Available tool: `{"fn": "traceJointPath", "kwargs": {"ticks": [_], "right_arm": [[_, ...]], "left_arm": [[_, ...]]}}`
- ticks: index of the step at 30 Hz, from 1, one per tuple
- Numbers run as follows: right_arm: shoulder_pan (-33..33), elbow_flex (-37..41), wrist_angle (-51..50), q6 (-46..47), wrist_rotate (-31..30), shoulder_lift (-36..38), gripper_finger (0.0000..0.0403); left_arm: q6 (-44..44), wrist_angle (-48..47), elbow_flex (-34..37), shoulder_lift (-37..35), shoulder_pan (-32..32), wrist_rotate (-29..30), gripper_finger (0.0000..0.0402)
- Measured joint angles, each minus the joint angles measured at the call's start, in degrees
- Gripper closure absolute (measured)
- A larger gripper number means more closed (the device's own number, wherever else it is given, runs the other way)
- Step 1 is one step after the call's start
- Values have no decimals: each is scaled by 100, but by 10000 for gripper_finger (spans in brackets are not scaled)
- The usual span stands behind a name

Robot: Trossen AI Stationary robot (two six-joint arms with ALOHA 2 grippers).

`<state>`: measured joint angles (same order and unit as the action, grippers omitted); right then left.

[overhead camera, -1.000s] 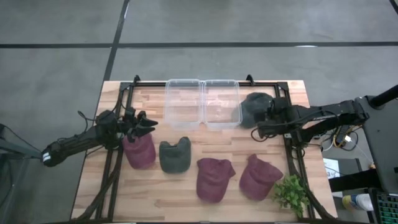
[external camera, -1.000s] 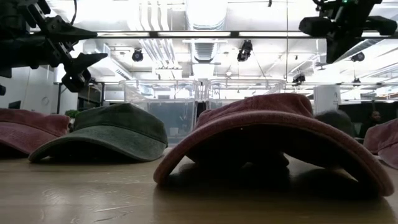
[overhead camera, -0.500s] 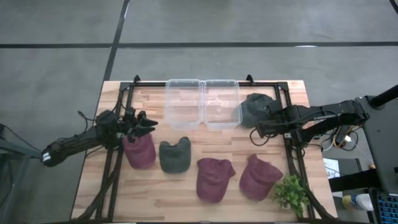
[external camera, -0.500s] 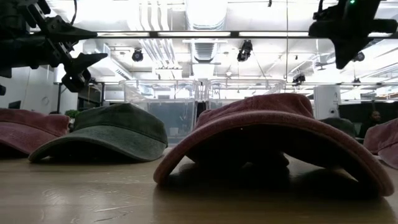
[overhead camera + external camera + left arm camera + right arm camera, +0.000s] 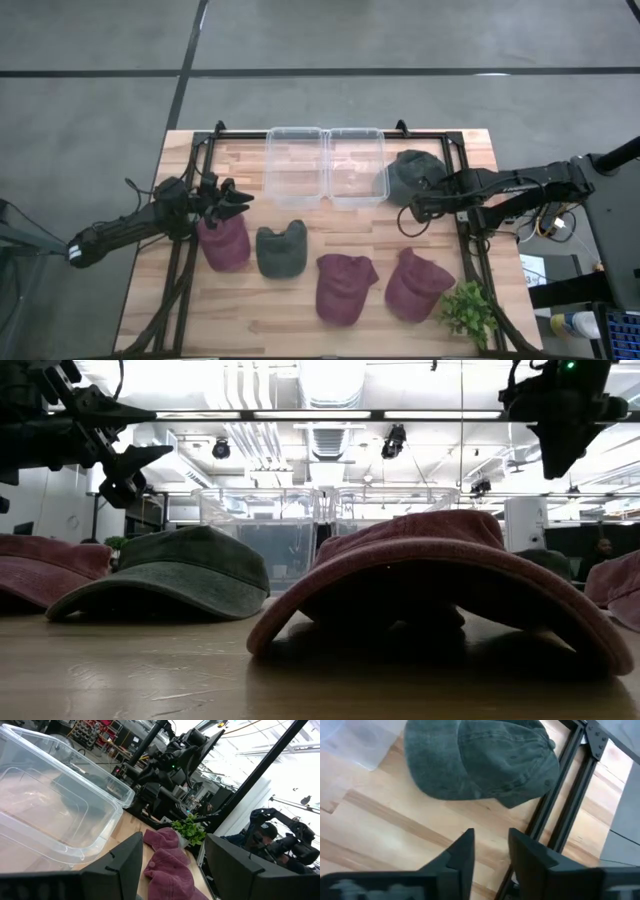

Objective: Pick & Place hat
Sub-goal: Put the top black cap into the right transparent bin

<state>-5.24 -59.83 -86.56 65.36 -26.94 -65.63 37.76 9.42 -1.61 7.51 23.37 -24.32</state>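
Observation:
Five caps lie on the wooden table. A dark green cap (image 5: 406, 172) (image 5: 480, 760) rests crown up by the far right, beside the right clear container (image 5: 357, 165). My right gripper (image 5: 408, 212) (image 5: 491, 852) is open and empty, hovering just on the near side of that cap. A maroon cap (image 5: 225, 242), another dark green cap (image 5: 280, 250) and two more maroon caps (image 5: 345, 288) (image 5: 418, 284) form a row nearer the front. My left gripper (image 5: 240, 200) (image 5: 172, 865) is open and hangs in the air above the leftmost maroon cap.
Two clear plastic containers (image 5: 295, 165) stand side by side at the far middle of the table. A black frame rail (image 5: 462, 215) runs along the table's right side, another along the left. A small green plant (image 5: 468, 310) sits at the near right corner. Bare wood lies between the containers and the cap row.
My right gripper has drawn back from the far-right dark green cap toward the table's near edge and a little lower. The cap stays on the table by the container. The left arm has kept still.

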Motion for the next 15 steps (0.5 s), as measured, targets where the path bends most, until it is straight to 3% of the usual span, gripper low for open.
{"fn": "traceJointPath", "kwargs": {"ticks": [6,15], "right_arm": [[647,172,14,-88,-2,-2,215],[2382,409,445,-721,52,-7,152]], "left_arm": [[0,0,0,0,0,0,195],[0,1,0,0,0,0,195]]}}
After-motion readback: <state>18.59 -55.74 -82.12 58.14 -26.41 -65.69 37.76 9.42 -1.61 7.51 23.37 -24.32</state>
